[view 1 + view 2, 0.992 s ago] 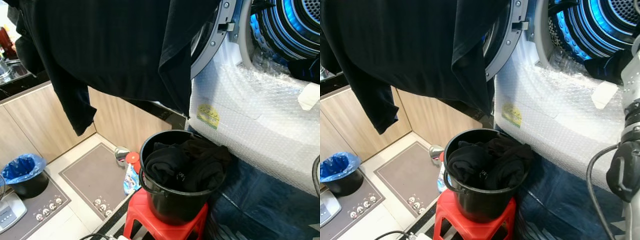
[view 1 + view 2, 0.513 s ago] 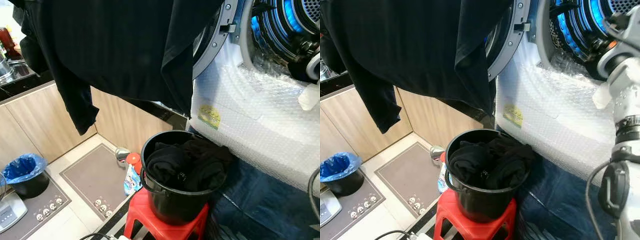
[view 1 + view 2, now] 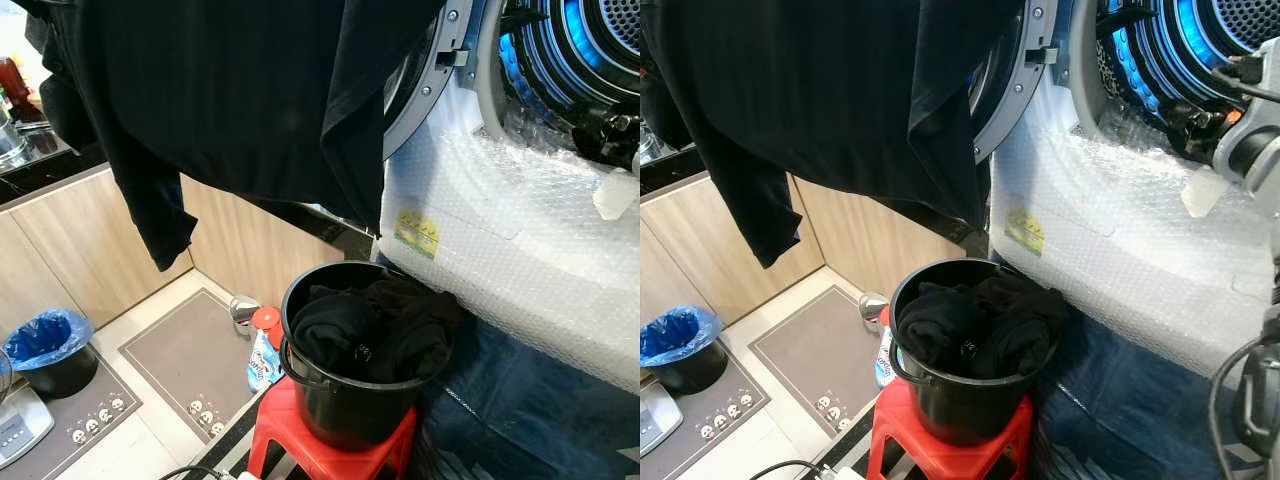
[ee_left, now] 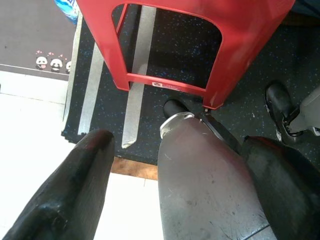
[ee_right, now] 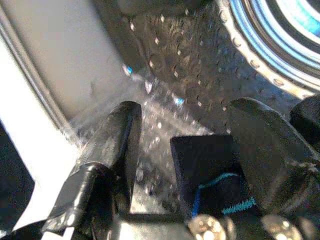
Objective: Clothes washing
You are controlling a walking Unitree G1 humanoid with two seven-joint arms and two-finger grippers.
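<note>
Right wrist view: small dark cloth piece (image 5: 210, 175) with teal stitching sits between the right gripper's (image 5: 200, 150) spread black fingers (image 5: 117, 135), touching the one beside it; can't tell if it's actually clamped. Gripper is at the washing machine drum (image 3: 590, 50) mouth, perforated metal and blue-lit ribs just beyond. From the head views, the right arm (image 3: 1250, 150) reaches into the drum opening at far right. More dark clothes (image 3: 365, 330) fill the black bucket (image 3: 345, 405), which stands on a red stool (image 3: 320, 455) near centre, just left of the bubble-wrapped machine front (image 3: 500, 240). Large black garment (image 3: 220, 90) hangs across the upper left, covering part of the open door (image 3: 425, 80). Left gripper (image 4: 175, 165) hangs low beside the stool's legs, fingers apart, holding nothing. Far left on the floor: blue-lined bin (image 3: 45, 345), grey mat (image 3: 190, 355).
</note>
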